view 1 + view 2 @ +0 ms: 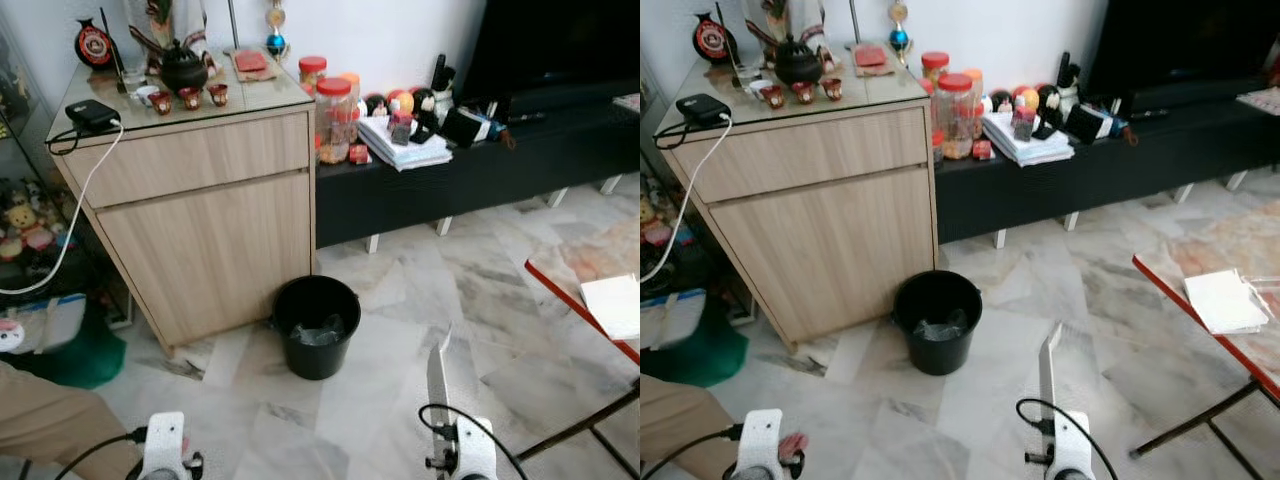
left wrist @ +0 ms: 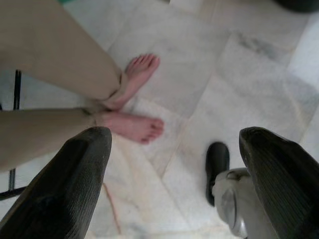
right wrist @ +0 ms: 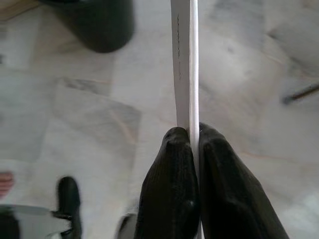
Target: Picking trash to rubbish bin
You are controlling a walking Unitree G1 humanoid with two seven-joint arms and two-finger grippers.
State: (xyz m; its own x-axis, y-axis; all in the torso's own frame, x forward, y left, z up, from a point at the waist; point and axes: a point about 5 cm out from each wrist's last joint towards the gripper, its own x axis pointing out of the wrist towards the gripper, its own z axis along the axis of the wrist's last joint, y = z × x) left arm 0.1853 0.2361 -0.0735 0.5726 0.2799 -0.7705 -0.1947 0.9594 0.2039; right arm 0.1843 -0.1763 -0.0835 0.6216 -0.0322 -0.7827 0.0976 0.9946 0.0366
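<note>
Marble floor (image 1: 400, 300), wooden cabinet (image 1: 200, 220) at 10 o'clock, black bin (image 1: 316, 325) just before it, centre. Right gripper (image 3: 194, 149) was low at 5 o'clock, fingers pressed together on a thin white card (image 1: 437, 373) held upright, edge-on, near the bin. Left gripper (image 2: 174, 164) at 7 o'clock, fingers spread, above a person's bare feet (image 2: 134, 99). Bin contents were hard to make out.

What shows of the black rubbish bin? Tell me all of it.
The black rubbish bin is a round, tapering pail, seemingly plastic, standing upright and open on the marble floor by the wooden cabinet's front corner. Crumpled clear plastic lies inside. Nothing grips it; the right gripper, pinching a flat white sheet, is short of it.
</note>
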